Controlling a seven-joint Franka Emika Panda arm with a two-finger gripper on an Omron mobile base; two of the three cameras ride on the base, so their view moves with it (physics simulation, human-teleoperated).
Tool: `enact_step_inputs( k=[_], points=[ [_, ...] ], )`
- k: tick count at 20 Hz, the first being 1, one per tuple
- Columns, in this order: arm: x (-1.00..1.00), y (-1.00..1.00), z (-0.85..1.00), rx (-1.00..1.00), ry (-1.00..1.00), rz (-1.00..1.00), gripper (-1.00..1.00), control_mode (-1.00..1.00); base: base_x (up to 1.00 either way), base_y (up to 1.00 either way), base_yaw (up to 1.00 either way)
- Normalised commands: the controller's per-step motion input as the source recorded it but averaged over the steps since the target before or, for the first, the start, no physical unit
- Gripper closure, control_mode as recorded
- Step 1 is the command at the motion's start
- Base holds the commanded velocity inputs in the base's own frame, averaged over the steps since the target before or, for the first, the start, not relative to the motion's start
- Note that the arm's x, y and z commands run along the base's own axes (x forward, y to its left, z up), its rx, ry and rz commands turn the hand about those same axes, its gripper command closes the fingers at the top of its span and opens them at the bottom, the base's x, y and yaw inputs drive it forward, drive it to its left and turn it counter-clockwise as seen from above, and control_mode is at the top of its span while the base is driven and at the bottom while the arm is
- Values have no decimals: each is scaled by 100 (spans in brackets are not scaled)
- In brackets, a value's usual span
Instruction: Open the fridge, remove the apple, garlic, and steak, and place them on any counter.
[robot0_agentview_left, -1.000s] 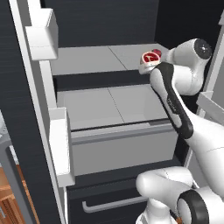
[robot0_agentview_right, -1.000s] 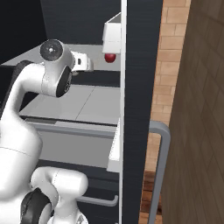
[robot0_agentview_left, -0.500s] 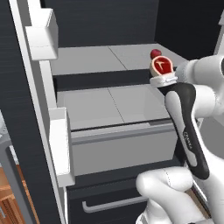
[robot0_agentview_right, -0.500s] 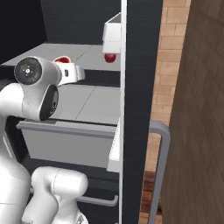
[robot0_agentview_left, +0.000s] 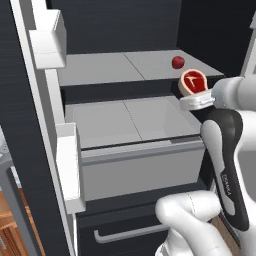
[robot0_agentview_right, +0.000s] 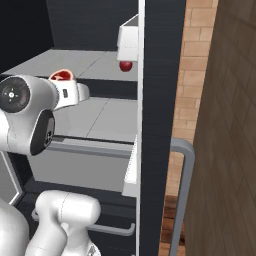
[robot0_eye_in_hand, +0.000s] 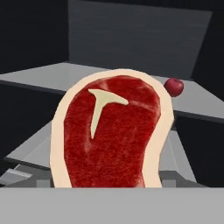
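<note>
Because the steak (robot0_agentview_left: 193, 83) was a thin flat slab with a pale fat rim, it looked light but limp and perhaps slick, best pinched across its width near one edge, as it appeared to be here. In the left base view it stood on edge at the end of the gripper (robot0_agentview_left: 195, 98), clear of the shelves and just in front of the open fridge (robot0_agentview_left: 125, 65); the fingers themselves were hidden behind the white hand, so the jaws' spread could not be read there. The apple (robot0_agentview_left: 178, 62) sat on the upper shelf, behind the steak and apart from it.

In the right base view the steak (robot0_agentview_right: 61, 76) showed above the hand, again off the shelf, with the apple (robot0_agentview_right: 125, 66) farther back near the door bin.

In the hand view the steak (robot0_eye_in_hand: 111, 133) stood upright right before the camera, its lower edge dropping out of sight where the finger tips would be. Judging by that, the jaws stood wide yet clamped on the slab. The apple (robot0_eye_in_hand: 173, 87) lay beyond on the shelf.
</note>
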Motion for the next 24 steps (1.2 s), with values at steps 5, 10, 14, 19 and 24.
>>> enact_step_inputs(
  k=[5, 10, 14, 19, 24],
  points=[
    [-45, 0, 0, 0, 0, 0, 100, -100, 0, 0, 0],
    [-22, 0, 0, 0, 0, 0, 100, -100, 0, 0, 0],
    [0, 0, 0, 0, 0, 0, 100, -100, 0, 0, 0],
    [0, 0, 0, 0, 0, 0, 100, 100, -9, 0, 0],
    [0, 0, 0, 0, 0, 0, 100, 100, -88, -4, 0]
  ],
)
